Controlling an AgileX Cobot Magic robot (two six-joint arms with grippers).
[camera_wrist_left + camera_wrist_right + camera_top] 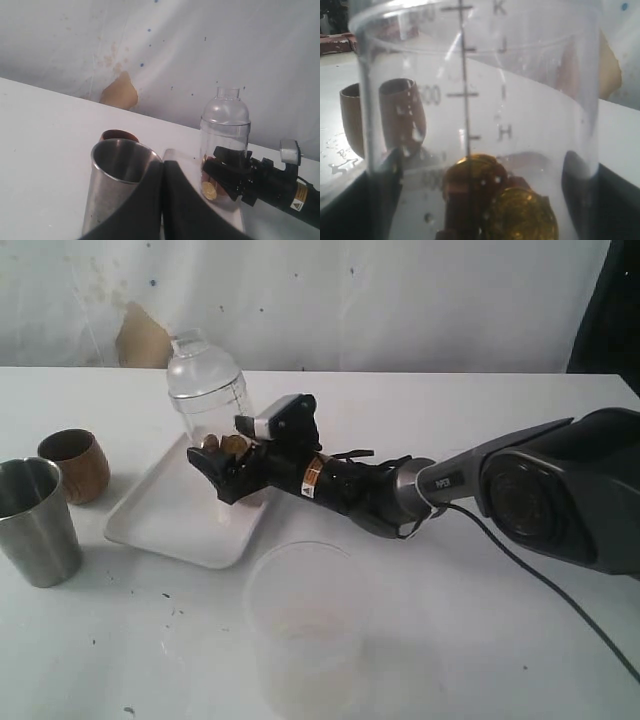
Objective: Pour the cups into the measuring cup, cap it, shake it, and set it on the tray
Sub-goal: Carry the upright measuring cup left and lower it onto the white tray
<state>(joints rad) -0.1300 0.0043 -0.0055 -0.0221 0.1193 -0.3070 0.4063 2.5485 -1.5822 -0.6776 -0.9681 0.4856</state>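
Grip of right claw (218,455) wide around measuring cup (205,390) on tray (165,525); left claw (162,200) closed.

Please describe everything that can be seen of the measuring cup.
The measuring cup is a tall clear plastic cylinder with printed graduation marks and letters down its side. A clear domed cap with a short neck closes it. At its bottom lie round gold pieces. It stands upright on the white tray, near one end. The right gripper closes on its lower part, with one of its fingers on each side.
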